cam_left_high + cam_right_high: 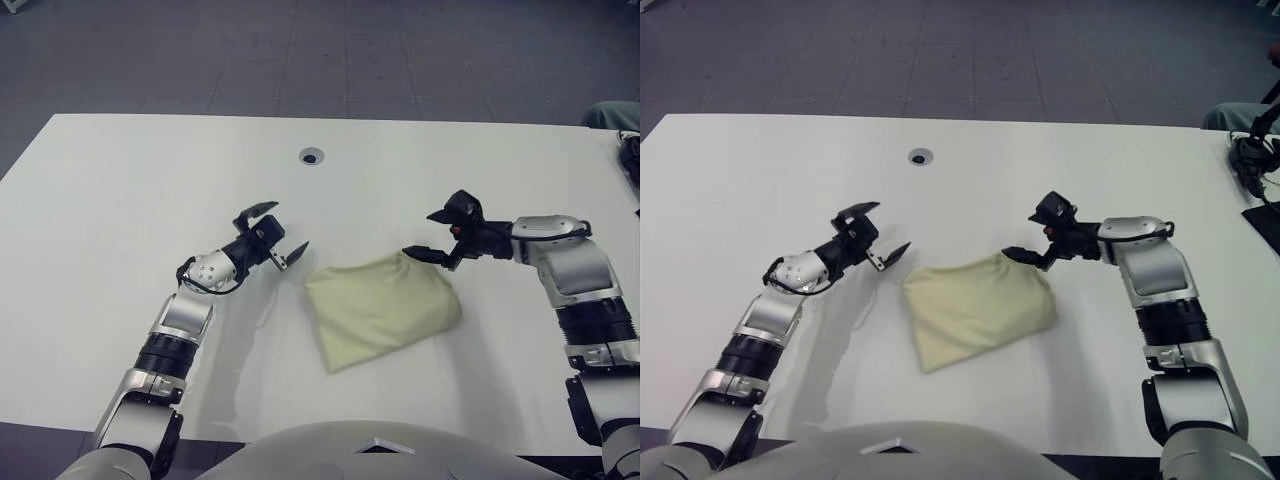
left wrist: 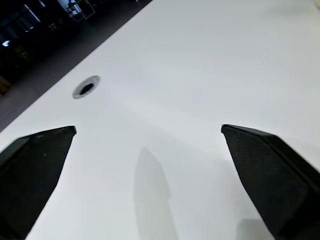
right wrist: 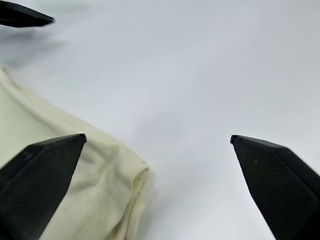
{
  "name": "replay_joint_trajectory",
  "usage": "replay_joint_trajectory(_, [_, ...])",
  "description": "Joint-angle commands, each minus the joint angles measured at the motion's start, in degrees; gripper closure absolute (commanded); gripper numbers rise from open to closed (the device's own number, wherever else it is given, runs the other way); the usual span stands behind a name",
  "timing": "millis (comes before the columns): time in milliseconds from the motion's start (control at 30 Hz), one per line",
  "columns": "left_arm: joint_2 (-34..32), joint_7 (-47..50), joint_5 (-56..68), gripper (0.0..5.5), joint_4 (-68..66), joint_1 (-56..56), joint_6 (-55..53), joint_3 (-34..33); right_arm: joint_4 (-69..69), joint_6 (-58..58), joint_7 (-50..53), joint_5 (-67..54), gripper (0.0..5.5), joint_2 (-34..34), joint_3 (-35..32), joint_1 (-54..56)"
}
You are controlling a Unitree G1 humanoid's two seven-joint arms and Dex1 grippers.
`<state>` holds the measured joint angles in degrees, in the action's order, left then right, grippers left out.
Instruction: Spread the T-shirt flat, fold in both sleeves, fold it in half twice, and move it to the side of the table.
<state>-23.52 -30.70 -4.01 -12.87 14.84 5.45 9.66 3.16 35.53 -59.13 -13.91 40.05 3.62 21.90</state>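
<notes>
The white table (image 1: 120,180) stretched broad toward its far and left edges. The folded T-shirt (image 1: 380,308) lay near the front middle. The left gripper (image 1: 288,226) gaped just beside the shirt's left corner, and the right gripper (image 1: 420,233), fingers apart, sat at its far right corner. The right wrist view showed that corner's layered fold. A cable hole (image 1: 312,156) sat well behind.

White table (image 1: 120,180); folded pale yellow T-shirt (image 1: 380,310) lying near front edge, toward middle; round cable hole (image 1: 312,156) near far edge

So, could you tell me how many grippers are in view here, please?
2. The left gripper is open over the table just left of the folded T-shirt; the right gripper is open at the T-shirt's far right corner.
</notes>
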Motion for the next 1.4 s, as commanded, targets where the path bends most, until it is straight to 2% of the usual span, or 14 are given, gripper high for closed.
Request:
replay_joint_trajectory(33, [0.42,1.46,2.14,0.1,2.03,1.61,-0.61,-3.23,-4.8,-3.15,-2.77,-6.21,0.13,1.96,-7.75,-2.76])
replay_joint_trajectory(167, [0.54,2.7,3.15,0.1,3.08,1.99,-0.84,-5.31,-8.26,-8.81,-5.52,-12.7,0.13,-0.71,-12.38,-5.33])
replay_joint_trajectory(233, [0.35,3.25,3.59,0.1,3.7,2.29,-1.06,-6.33,-10.26,-10.3,-6.19,-15.87,0.13,-4.05,-11.61,-6.74])
replay_joint_trajectory(367, [-0.39,2.75,4.59,0.1,4.62,4.18,-1.8,-7.57,-11.93,-15.54,-8.13,-15.6,0.13,-10.26,-3.92,-11.03])
replay_joint_trajectory(567, [-0.88,0.8,5.4,0.1,4.46,5.08,-1.79,-7.82,-5.69,-31.82,-8.23,-4.68,0.13,-15.44,8.44,-18.2])
replay_joint_trajectory(767, [-0.65,0.59,5.8,0.1,3.59,4.51,-1.4,-8.17,7.56,-42.78,-7.38,2.81,0.13,-19.4,14.59,-16.42])
replay_joint_trajectory(933, [-0.18,0.96,5.57,0.1,5.36,2.7,-1.43,-7.78,20.22,-49.26,-7.86,6.41,0.13,-21.07,17.03,-13.08])
replay_joint_trajectory(1033, [-0.28,1.1,5.53,0.1,5.8,2.03,-1.45,-7.93,24.56,-46.28,-7.45,5.08,0.13,-20.79,15.69,-11.36])
replay_joint_trajectory(1167, [-0.27,1.34,5.37,0.1,6.08,1.8,-1.47,-7.87,30.71,-43.0,-6.88,0.63,0.13,-19.58,10.28,-9.25])
replay_joint_trajectory(1400, [-0.77,1.4,5.54,0.1,6.38,0.97,-1.2,-8.3,40.14,-44.14,0.69,-7.64,0.13,-18.45,-5.17,-10.22])
